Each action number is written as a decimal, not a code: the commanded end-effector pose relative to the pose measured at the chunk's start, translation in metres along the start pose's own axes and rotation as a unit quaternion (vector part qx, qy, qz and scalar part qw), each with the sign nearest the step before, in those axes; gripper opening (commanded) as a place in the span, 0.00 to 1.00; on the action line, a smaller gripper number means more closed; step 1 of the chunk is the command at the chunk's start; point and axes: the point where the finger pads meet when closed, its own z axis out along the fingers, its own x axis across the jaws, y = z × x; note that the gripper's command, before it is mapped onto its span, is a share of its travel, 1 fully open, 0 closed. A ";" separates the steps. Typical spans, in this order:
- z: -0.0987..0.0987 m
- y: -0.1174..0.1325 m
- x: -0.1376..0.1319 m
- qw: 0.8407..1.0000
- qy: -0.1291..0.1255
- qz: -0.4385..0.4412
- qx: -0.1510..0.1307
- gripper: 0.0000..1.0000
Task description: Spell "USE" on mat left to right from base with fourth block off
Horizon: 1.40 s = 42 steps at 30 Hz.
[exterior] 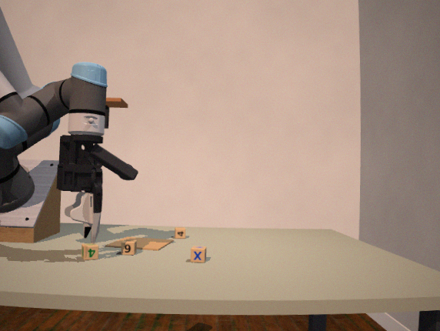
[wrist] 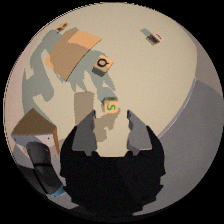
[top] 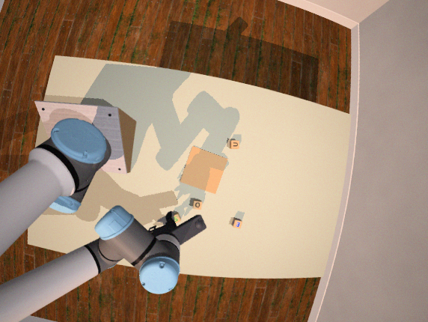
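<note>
The orange mat [top: 215, 183] [exterior: 158, 245] [wrist: 88, 39] bears no block. The green S block [top: 176, 218] [exterior: 90, 252] [wrist: 111, 105] stands on the table off the mat, letter up. My gripper [exterior: 91, 236] [wrist: 111, 110] is open and empty, pointing down just above the S block, its two jaws apart to either side in the wrist view. A block with a dark Q [top: 197, 204] [exterior: 128, 248] [wrist: 103, 63] stands between the S block and the mat. The U block [top: 234, 144] [exterior: 180, 233] [wrist: 62, 27] is beyond the mat. The blue E block [top: 237, 224] [exterior: 198, 255] [wrist: 156, 38] stands apart on the table.
The Q block is the closest neighbour of the S block. The arm's wooden base mount [top: 127, 146] [exterior: 47, 217] [wrist: 34, 125] stands at the table's left end in the top and exterior views. The long table edge [exterior: 231, 304] runs along the front in the exterior view.
</note>
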 end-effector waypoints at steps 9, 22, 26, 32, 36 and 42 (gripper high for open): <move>0.001 0.000 -0.002 1.000 -0.001 -0.001 0.000 0.40; 0.008 0.001 -0.003 1.000 -0.003 -0.001 -0.001 0.40; 0.015 0.001 -0.003 1.000 -0.003 -0.001 -0.001 0.40; 0.028 0.001 -0.003 1.000 -0.003 -0.001 -0.001 0.40; 0.035 0.001 -0.003 1.000 -0.003 -0.001 -0.001 0.40; 0.038 0.001 -0.003 1.000 -0.003 -0.001 -0.001 0.40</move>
